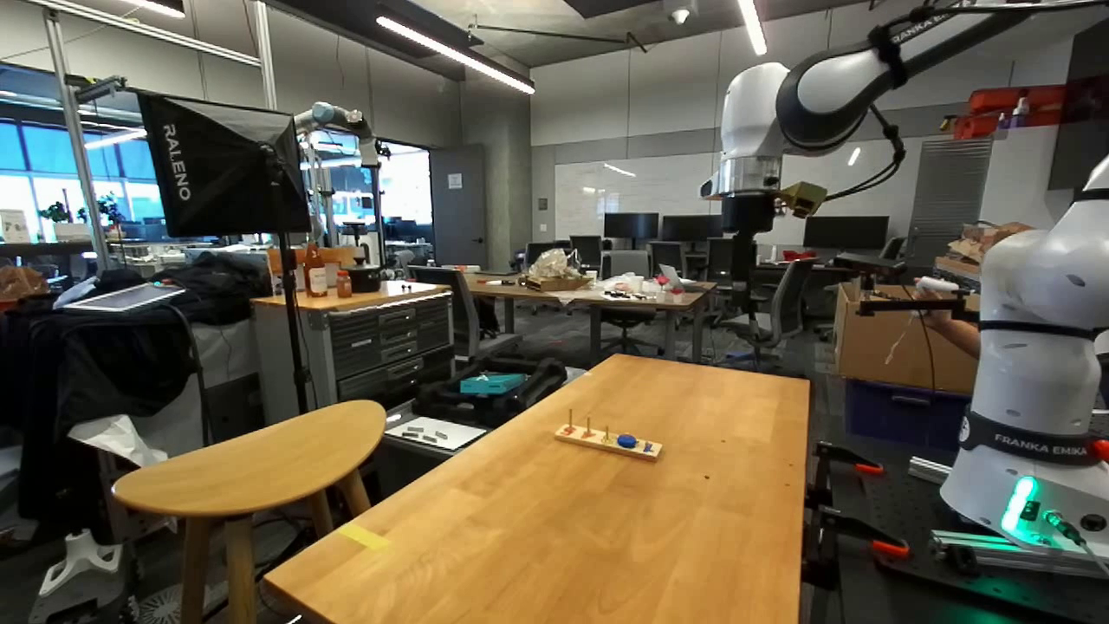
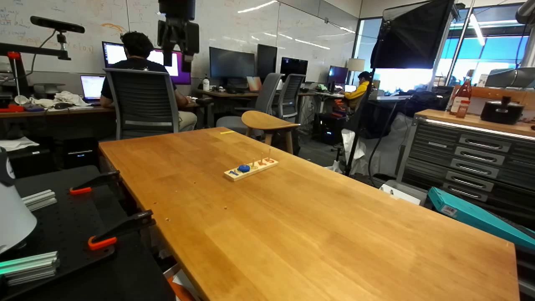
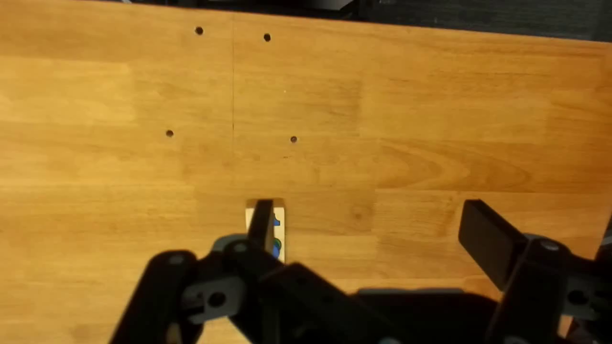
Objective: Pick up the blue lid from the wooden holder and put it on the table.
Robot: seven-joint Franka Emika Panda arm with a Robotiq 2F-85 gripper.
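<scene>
Table (image 1: 658,511) below, the arm (image 1: 836,88) points parted jaws downward.

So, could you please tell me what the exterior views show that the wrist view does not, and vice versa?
Only the exterior views: the wooden stool, the softbox and the upright pegs on the wooden holder.
Only the wrist view: one finger of the end effector covering part of the wooden holder, and a thin tabletop seam.
Shared: the table, the end effector, the wooden holder, the blue lid, partly hidden from the wrist, and small dark holes.
</scene>
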